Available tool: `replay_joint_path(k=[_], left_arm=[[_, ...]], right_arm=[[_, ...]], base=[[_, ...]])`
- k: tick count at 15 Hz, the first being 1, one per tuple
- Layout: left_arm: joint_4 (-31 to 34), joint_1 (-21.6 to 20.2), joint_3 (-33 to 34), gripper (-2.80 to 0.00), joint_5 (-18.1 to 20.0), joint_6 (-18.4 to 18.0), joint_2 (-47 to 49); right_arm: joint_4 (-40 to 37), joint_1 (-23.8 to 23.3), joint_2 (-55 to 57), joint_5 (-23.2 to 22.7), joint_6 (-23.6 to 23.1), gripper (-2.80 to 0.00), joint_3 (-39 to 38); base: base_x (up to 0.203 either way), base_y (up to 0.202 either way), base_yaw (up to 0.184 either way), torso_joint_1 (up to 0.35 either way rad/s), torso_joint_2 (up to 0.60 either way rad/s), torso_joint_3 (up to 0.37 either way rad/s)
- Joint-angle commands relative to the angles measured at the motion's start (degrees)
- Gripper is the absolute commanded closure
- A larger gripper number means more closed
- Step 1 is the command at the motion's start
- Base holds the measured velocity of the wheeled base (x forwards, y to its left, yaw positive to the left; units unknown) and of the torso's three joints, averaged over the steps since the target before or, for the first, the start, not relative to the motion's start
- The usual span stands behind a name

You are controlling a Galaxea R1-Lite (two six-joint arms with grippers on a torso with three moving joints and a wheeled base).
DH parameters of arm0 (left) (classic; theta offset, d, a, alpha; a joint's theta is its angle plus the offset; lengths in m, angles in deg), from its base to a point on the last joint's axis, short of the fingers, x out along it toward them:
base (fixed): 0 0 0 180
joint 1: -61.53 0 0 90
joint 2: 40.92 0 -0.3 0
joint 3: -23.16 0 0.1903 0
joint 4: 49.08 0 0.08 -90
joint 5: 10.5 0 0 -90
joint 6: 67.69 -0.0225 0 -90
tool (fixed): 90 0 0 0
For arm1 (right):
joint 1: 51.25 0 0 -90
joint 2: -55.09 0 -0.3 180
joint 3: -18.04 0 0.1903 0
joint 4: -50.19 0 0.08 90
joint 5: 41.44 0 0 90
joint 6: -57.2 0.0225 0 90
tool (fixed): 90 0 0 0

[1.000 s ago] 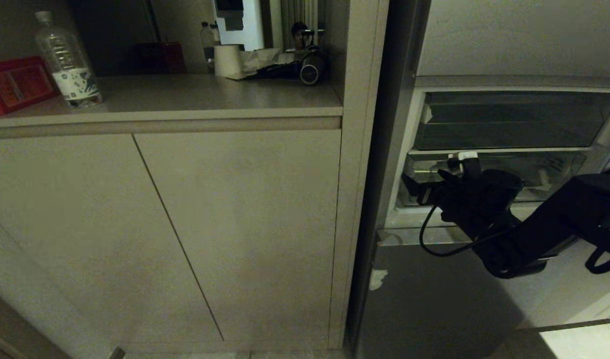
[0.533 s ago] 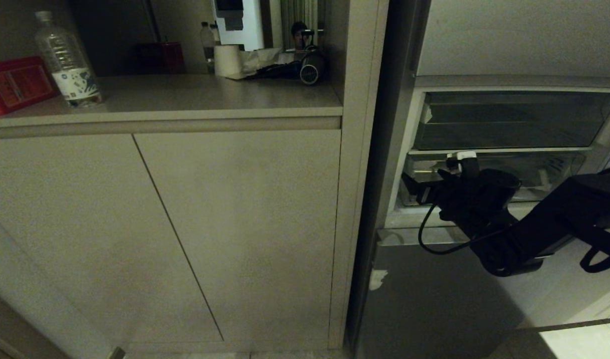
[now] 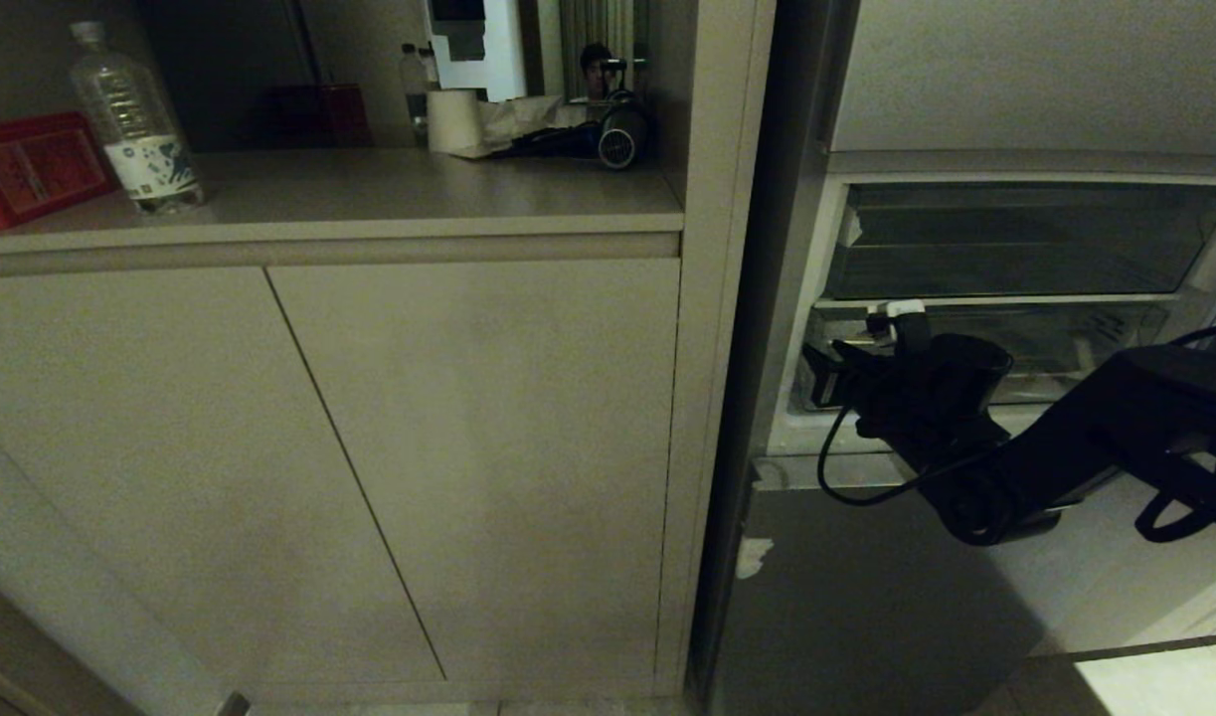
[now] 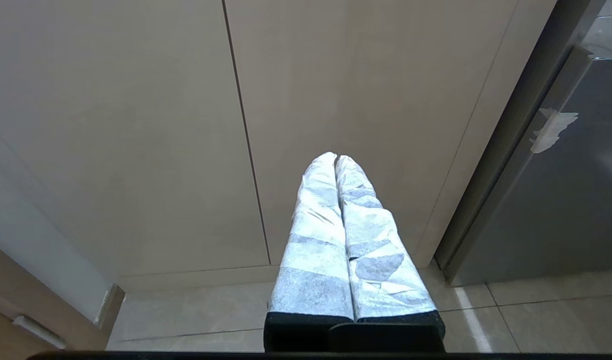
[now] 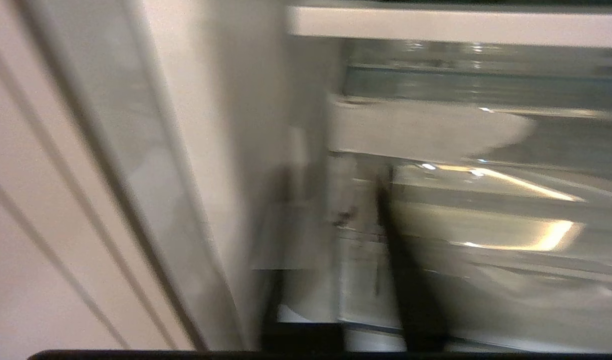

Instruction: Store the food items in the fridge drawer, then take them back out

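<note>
fridge drawer [image 3: 1055, 348], left gripper [image 4: 336, 159] pressed together

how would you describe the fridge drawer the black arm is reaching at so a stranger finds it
Start at the grey fridge right of the beige cabinets. In its open compartment, the wide clear plastic drawer is the lower of two clear fronts, with the right gripper at its left end; the clear bin above is taller.

One clear water bottle [image 3: 135, 119], one red box [image 3: 33, 167], one paper roll [image 3: 453, 119], two cabinet doors [image 3: 508, 447], two clear fridge drawers [image 3: 1025, 244].
</note>
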Motion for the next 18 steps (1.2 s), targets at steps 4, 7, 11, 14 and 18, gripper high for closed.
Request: replay_joint_path(k=[4, 7, 11, 14, 18], left_arm=[[0.01, 0.02, 0.00, 0.00, -0.01, -0.01, 0.05], [0.01, 0.02, 0.00, 0.00, -0.01, -0.01, 0.05], [0.01, 0.02, 0.00, 0.00, -0.01, -0.01, 0.05], [0.01, 0.02, 0.00, 0.00, -0.01, -0.01, 0.05], [0.01, 0.02, 0.00, 0.00, -0.01, -0.01, 0.05]], right_arm=[[0.41, 1.90, -0.21, 1.91, -0.05, 0.00, -0.20], [0.45, 2.28, -2.05, 1.95, 0.02, 0.00, -3.24], [0.58, 3.29, -9.09, 1.92, 0.71, 0.00, -13.16], [0.59, 4.30, -16.24, 2.09, 2.97, 0.00, -22.55], [0.62, 5.35, -26.28, 2.17, 5.18, -2.80, -35.98]], base=[[0.000, 0.000, 0.000, 0.000, 0.00, 0.000], [0.000, 0.000, 0.000, 0.000, 0.00, 0.000], [0.000, 0.000, 0.000, 0.000, 0.00, 0.000], [0.000, 0.000, 0.000, 0.000, 0.00, 0.000], [0.000, 0.000, 0.000, 0.000, 0.00, 0.000]])
